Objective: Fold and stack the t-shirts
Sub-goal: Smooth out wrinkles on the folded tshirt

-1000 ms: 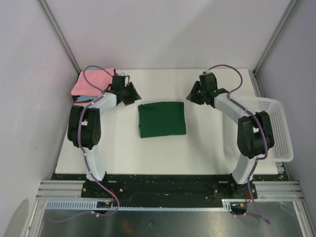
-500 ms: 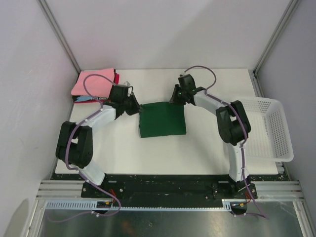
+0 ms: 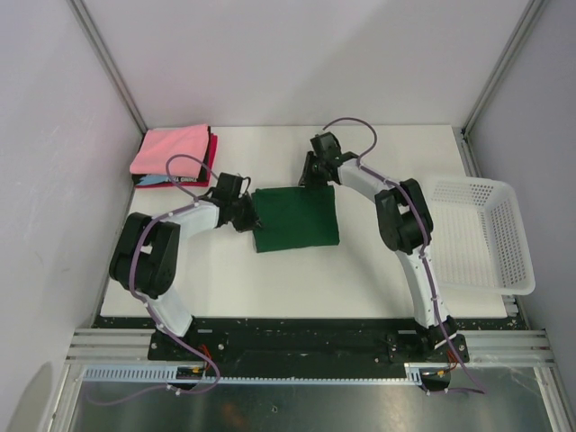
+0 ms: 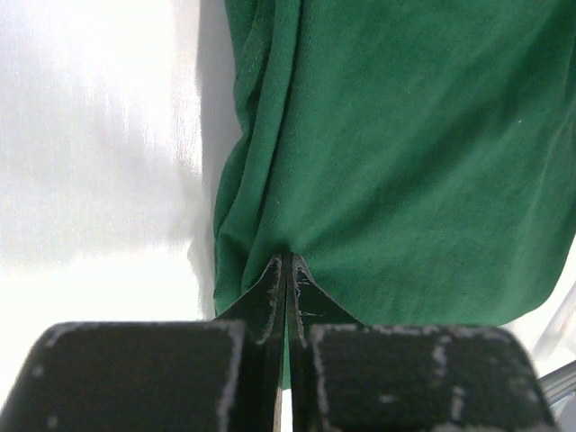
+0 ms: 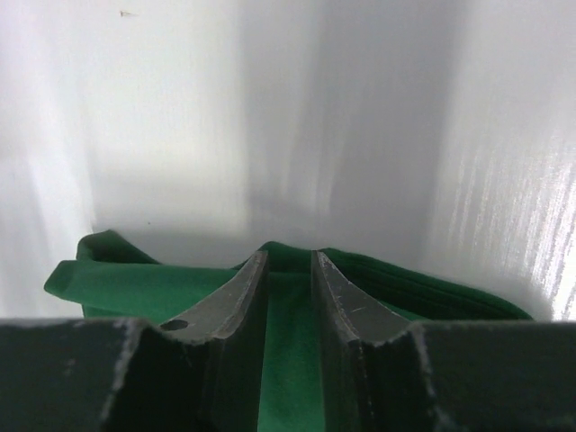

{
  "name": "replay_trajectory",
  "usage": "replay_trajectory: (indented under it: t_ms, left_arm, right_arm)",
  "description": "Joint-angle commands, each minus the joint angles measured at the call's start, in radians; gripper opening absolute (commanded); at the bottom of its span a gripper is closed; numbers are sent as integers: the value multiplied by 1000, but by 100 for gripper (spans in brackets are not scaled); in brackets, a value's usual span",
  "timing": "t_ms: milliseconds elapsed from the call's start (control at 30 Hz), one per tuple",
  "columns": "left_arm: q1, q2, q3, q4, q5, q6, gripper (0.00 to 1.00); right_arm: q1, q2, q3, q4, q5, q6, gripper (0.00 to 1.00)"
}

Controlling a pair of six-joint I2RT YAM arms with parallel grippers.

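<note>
A dark green t-shirt (image 3: 295, 216) lies folded into a rectangle at the table's middle. My left gripper (image 3: 248, 219) is at its left edge; in the left wrist view the gripper (image 4: 288, 258) is shut, pinching the green cloth (image 4: 405, 153), which gathers into folds at the tips. My right gripper (image 3: 310, 178) is at the shirt's back edge; in the right wrist view the gripper (image 5: 289, 256) stands narrowly open over that edge, green cloth (image 5: 135, 283) showing between the fingers. A stack of folded t-shirts (image 3: 171, 151), pink on top, sits at the back left corner.
A white mesh basket (image 3: 479, 236) rests at the table's right edge, overhanging it a little. Grey walls with metal posts close in the left, back and right. The right arm's purple cable (image 3: 355, 130) loops above the table's back.
Both arms swung inward to the green shirt: the left from beside the pink stack to the shirt's left edge, where it shut; the right from the back right to the shirt's back edge.
</note>
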Motion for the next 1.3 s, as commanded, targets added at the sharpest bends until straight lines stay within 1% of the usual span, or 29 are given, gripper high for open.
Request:
replay_trajectory:
  t_ms: [0,100,233,367,467,600,700,800,933,1133,1267]
  left_arm:
    - [-5,-41,24,8,2,11,0]
    - [-5,-58,83,-3,0,24,0]
    - [-4,-37,165,-20,0,31,3]
    - [1,21,251,-23,-1,41,4]
    - [11,92,329,-23,-13,54,5]
    - [36,195,417,-23,-18,65,3]
    - [52,264,462,-23,-14,68,2]
    - [67,315,487,-23,-26,71,1]
    - [93,357,506,-30,-49,84,0]
    - [106,393,526,-59,-64,120,0]
    - [112,383,541,-66,-33,131,1]
  right_arm:
    - [-7,-25,58,-49,33,-28,32]
    - [-9,-62,78,-70,41,-46,35]
    - [-10,-116,118,-135,60,-60,37]
    - [3,-189,83,-174,62,-47,38]
    - [25,-257,-14,-174,52,-23,39]
    - [45,-377,-230,-105,9,20,39]
    - [52,-462,-386,-46,-26,53,39]
    - [74,-516,-490,-31,-29,62,40]
    - [108,-547,-589,-36,3,64,40]
    - [100,-579,-775,14,32,104,40]
    - [91,-575,-843,39,40,122,40]
